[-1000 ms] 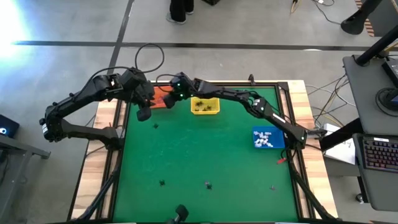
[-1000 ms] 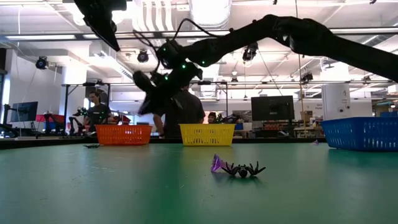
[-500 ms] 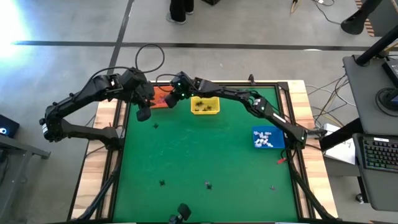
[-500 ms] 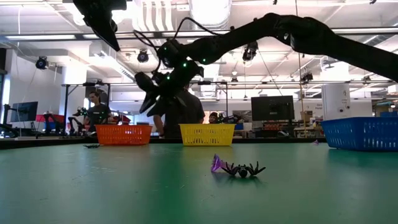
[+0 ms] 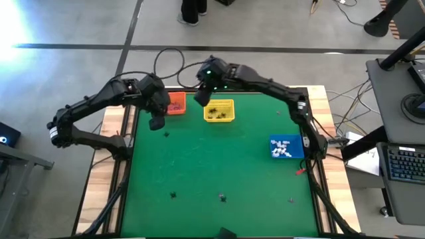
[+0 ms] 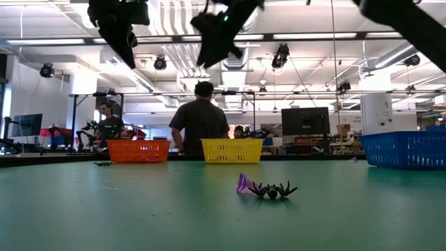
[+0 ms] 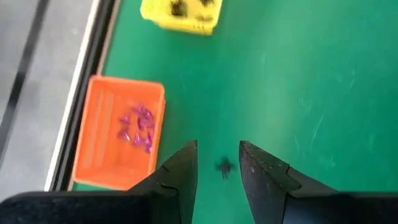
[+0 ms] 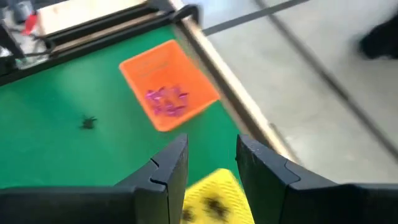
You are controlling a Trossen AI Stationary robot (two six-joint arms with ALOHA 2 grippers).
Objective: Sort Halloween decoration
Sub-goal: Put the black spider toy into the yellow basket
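The Halloween decoration is a set of tiny trinkets. Purple ones lie in the orange basket [image 5: 175, 104], black ones in the yellow basket [image 5: 219, 111], white ones in the blue basket [image 5: 285, 147]. Loose ones lie on the green mat: a black one [image 7: 224, 167] near the orange basket, and a purple and a black one [image 6: 267, 188] toward the near edge. My left gripper [image 7: 217, 149] hangs open high over the black trinket. My right gripper [image 8: 211, 146] is open and empty, high above the gap between the orange and yellow baskets.
The orange and yellow baskets stand at the table's far edge, and the blue one at its right edge. More small trinkets [image 5: 222, 196] lie near the front edge. A person [image 6: 200, 122] stands beyond the far edge. The wooden table rim [image 5: 126, 133] frames the mat.
My right gripper has opened low over the orange basket. It has then risen steeply and drawn back toward the far edge, and its wrist has rolled. My left gripper has sunk a little toward the black trinket.
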